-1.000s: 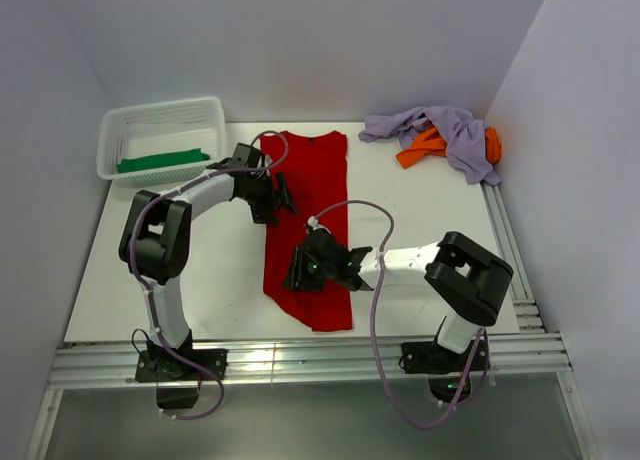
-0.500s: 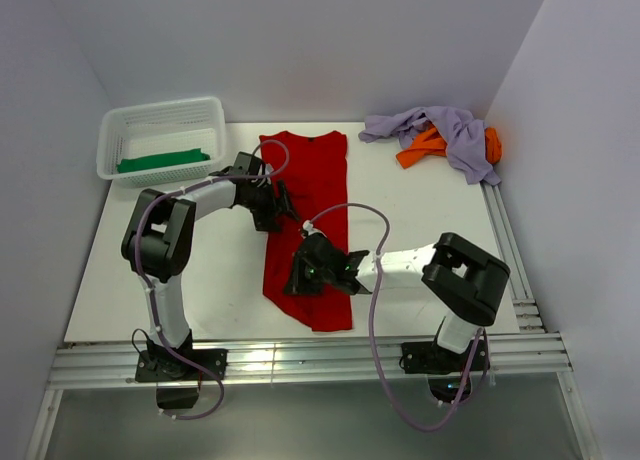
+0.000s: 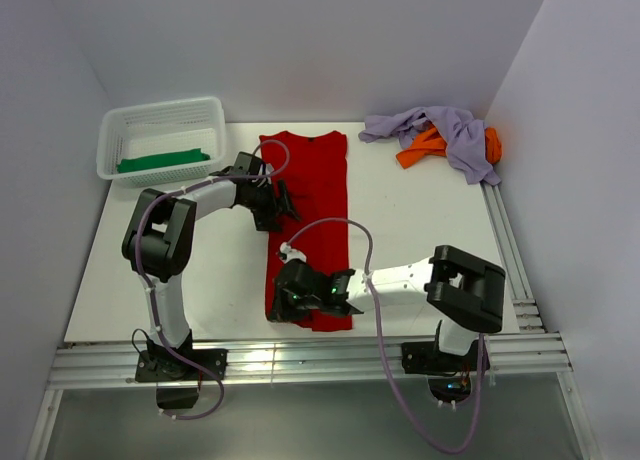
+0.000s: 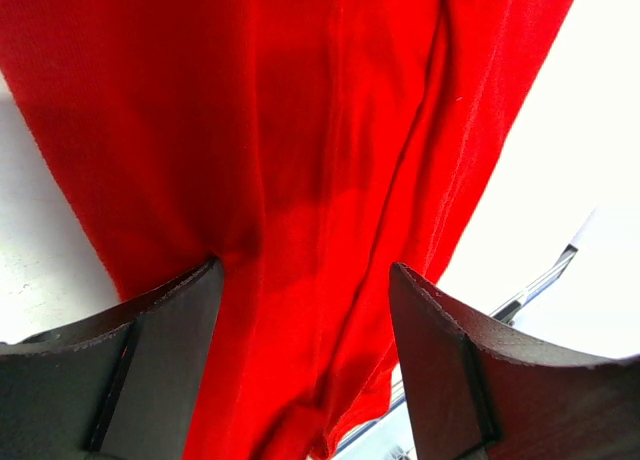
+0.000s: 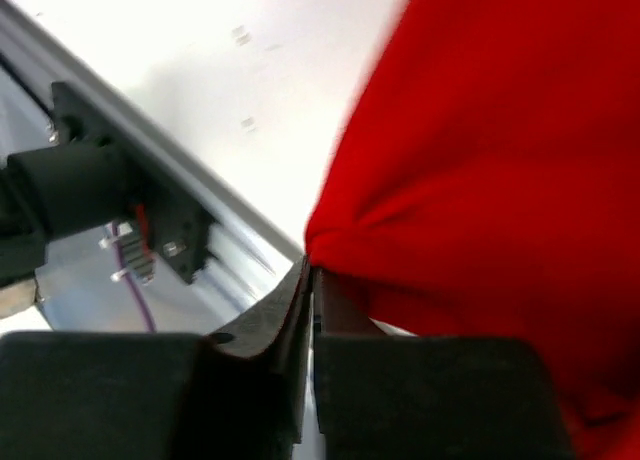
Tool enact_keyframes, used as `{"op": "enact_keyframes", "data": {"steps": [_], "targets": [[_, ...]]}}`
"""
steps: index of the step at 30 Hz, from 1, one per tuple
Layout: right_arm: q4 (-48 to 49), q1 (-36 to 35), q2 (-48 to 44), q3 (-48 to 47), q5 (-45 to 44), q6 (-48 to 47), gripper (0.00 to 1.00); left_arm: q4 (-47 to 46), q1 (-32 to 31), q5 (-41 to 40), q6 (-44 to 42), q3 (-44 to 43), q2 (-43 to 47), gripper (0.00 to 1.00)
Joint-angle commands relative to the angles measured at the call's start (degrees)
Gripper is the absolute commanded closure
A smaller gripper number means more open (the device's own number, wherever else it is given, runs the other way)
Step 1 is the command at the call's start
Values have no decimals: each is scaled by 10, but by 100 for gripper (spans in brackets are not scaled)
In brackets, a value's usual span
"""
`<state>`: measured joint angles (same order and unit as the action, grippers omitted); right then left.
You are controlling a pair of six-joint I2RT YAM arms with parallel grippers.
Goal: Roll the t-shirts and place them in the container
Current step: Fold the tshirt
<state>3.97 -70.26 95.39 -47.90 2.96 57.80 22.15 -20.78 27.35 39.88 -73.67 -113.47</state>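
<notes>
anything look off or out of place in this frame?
Only the far right corner: the lavender t-shirt and orange t-shirt lie in a crumpled heap, lavender draped over orange. The red t-shirt lies as a flat strip; nothing looks spilled or damaged.

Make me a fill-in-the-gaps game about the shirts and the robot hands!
The green t-shirt lies in the white ____.
The right gripper is shut on the near corner of the ____.
The left gripper hangs ____ over that same shirt.
The orange t-shirt lies partly under the ____.
Missing words: basket; red t-shirt; open; lavender t-shirt.
</notes>
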Motion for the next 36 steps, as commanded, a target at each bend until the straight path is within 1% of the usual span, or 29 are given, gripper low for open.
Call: {"op": "enact_keyframes", "data": {"steps": [1, 3, 4, 5, 6, 8, 12, 15, 18, 19, 20, 21, 23, 24, 25, 29, 30, 33, 36], "targets": [[-24, -36, -16, -39, -28, 20, 89, 9, -9, -28, -13, -2, -29, 26], [-28, -44, -17, -45, -29, 26, 82, 10, -11, -30, -13, -2, -29, 26], [-34, -48, -19, -50, -29, 27, 64, 10, -11, -31, -13, -2, -28, 26], [-35, -55, -20, -54, -29, 28, 54, 10, -13, -31, -13, -2, -28, 26], [-52, -58, -21, -57, -43, 28, 49, 10, -13, -31, -13, -2, -29, 26], [-64, -61, -28, -59, -50, 28, 47, 10, -14, -31, -13, -2, -30, 26], [-56, -59, -79, -26, -69, 43, 46, 12, -15, -32, -15, -2, -26, 26], [-71, -45, -110, -7, -81, 49, 47, 16, -15, -35, -17, -3, -23, 26], [-62, -26, -129, 17, -75, 54, 51, 19, -16, -35, -19, -4, -18, 26], [-61, -9, -128, 22, -67, 54, 57, 21, -16, -35, -19, -6, -18, 26], [-59, -1, -124, 23, -58, 53, 61, 22, -16, -35, -20, -6, -17, 26], [-56, 9, -113, 24, -45, 47, 69, 22, -16, -35, -20, -7, -17, 26], [-41, 29, -98, 25, -29, 43, 77, 25, -16, -34, -21, -8, -16, 26], [-22, 36, -80, 26, 5, 44, 81, 25, -16, -33, -22, -9, -15, 26], [3, 47, -70, 32, 17, 46, 87, 26, -16, -34, -23, -9, -14, 26], [42, 53, -22, 49, 44, 69, 92, 31, -16, -33, -23, -10, -9, 26], [65, 51, -18, 62, 53, 75, 92, 32, -16, -34, -23, -12, -8, 26], [86, 36, -9, 85, 55, 93, 93, 33, -16, -35, -22, -17, -7, 26], [83, 17, -13, 92, 52, 100, 93, 34, -16, -35, -19, -19, -6, 26]]}}
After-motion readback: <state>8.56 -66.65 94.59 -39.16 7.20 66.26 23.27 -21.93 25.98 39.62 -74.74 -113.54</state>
